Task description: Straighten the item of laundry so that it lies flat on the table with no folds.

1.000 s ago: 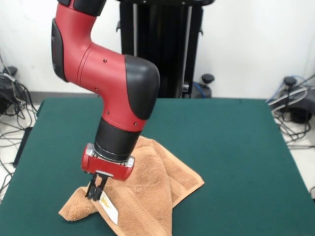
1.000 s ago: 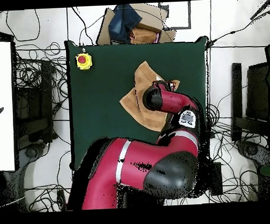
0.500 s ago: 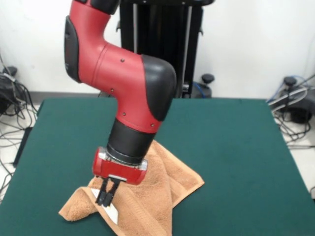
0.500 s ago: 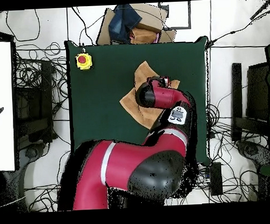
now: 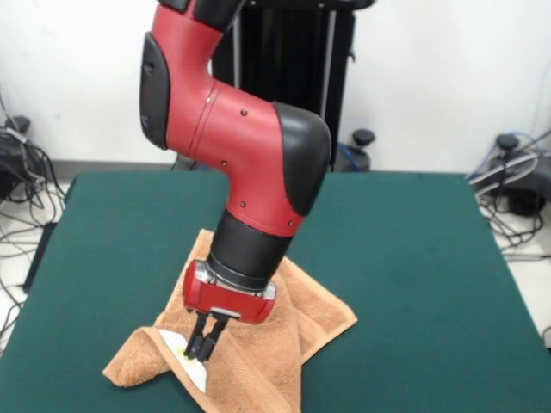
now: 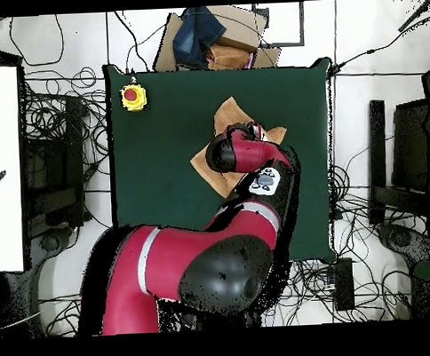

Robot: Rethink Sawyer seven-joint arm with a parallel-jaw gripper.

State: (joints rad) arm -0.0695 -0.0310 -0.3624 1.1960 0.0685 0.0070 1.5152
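I have the gripper [image 5: 204,347] low over the hand towel [image 5: 258,344], its two dark fingers drawn close together and pointing down at the small white label [image 5: 185,357]. I cannot tell whether any cloth is pinched between them. The towel lies rumpled and folded on the green tabletop [image 5: 413,284] directly beneath the gripper, spreading out from it on every side. In the overhead view a yellow box with a red button [image 6: 132,96] sits well away from the gripper, near a tabletop corner.
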